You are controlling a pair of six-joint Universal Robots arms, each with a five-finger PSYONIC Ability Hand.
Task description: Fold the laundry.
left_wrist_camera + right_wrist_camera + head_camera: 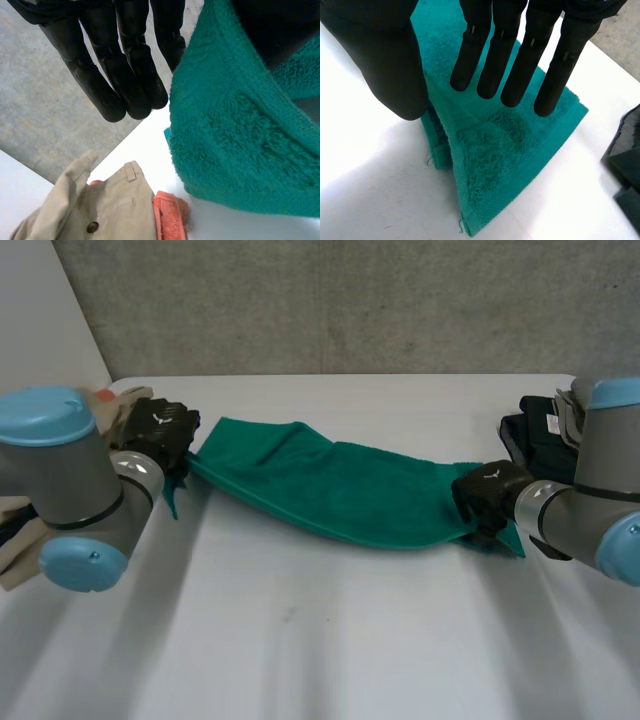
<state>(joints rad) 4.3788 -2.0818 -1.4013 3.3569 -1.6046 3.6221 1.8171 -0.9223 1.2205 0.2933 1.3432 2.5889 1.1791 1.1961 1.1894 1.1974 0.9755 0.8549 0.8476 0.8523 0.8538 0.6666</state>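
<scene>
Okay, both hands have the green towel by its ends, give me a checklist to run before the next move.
1. The right hand pinches its end of the green towel between thumb and fingers: ok.
2. The left hand holds the other end: ok.
3. Towel stretched flat: not ok, it sags, creased, between the hands.
4. Room on the table in front of the towel: ok.
5. Dark clothes by the right hand apart from the towel: ok.
</scene>
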